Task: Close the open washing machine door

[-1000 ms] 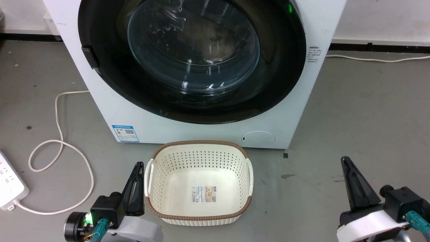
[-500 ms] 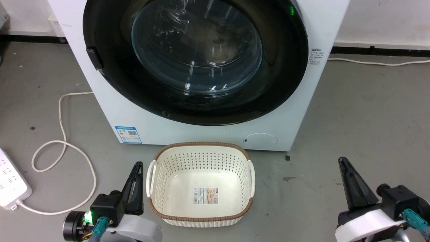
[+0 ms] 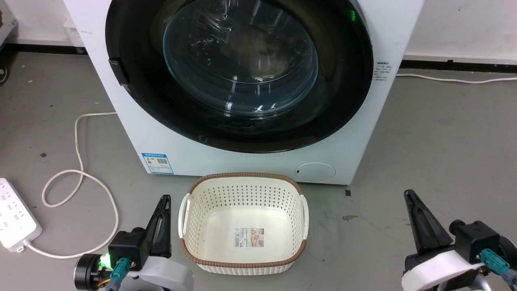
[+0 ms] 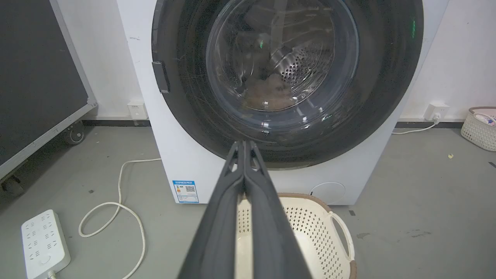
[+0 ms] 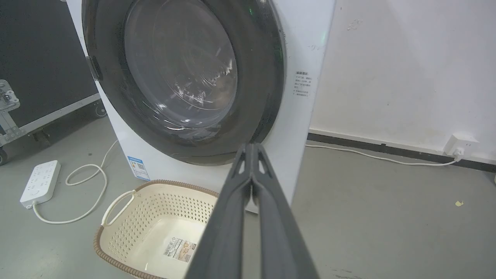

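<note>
**Door (image 3: 242, 139) flush, latch unproven**

Lower corners: left gripper (image 3: 163, 206), right gripper (image 3: 411, 202), both pinched closed, empty. Centre: basket (image 3: 242, 177), just before machine (image 3: 226, 163). Upper frame: door lying flush against front. Possibly unlatched; could swing open without firm press.

- Big white front-loading washing machine (image 3: 258, 165): top cut off by the upper edge of the head view.
- Round black-rimmed door with bulging clear glass bowl (image 3: 242, 60): upper arc cut off at the same edge.
- Brownish mass (image 4: 271, 91) behind the glass, centre of left wrist view: blurred by reflections, cannot be identified.
- Blue label sticker (image 3: 157, 163), lower left of machine front: print too small to read.
- White power strip (image 3: 16, 220): cut by the left edge.
- Cream perforated basket with brown rim (image 4: 310, 228), bottom of left wrist view: partly hidden behind the left gripper (image 4: 244, 144) and cut by the bottom edge.
</note>
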You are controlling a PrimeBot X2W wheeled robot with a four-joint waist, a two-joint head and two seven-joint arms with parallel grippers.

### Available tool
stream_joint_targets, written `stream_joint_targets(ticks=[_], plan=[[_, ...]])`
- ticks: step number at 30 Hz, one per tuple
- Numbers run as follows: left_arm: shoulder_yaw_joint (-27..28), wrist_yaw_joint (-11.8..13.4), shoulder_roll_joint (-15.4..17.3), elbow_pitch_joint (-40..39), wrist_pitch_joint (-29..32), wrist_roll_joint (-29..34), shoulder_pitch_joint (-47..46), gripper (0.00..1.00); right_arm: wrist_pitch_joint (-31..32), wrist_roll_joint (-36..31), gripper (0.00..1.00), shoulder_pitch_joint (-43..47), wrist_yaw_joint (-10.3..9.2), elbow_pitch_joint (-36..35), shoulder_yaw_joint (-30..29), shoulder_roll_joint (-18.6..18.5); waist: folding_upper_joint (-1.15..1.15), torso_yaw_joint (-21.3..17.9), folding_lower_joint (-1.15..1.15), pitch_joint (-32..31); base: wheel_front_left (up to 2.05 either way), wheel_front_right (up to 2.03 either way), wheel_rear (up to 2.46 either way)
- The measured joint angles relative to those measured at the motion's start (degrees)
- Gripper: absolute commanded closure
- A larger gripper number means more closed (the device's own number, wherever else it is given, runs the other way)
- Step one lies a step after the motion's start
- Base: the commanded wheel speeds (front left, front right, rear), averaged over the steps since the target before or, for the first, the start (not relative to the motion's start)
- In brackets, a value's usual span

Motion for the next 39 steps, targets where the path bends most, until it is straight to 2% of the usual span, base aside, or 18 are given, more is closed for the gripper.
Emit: stream_joint_targets(ticks=[39], plan=[[1.59,0.43,0.0,-1.71,5.41,1.58,0.01,1.0,5.33,-1.52,1.0,0.06,0.0,-1.56,0.97,0.27,0.0,1.63,-0.01,-1.76,0.0,0.0,0.0]])
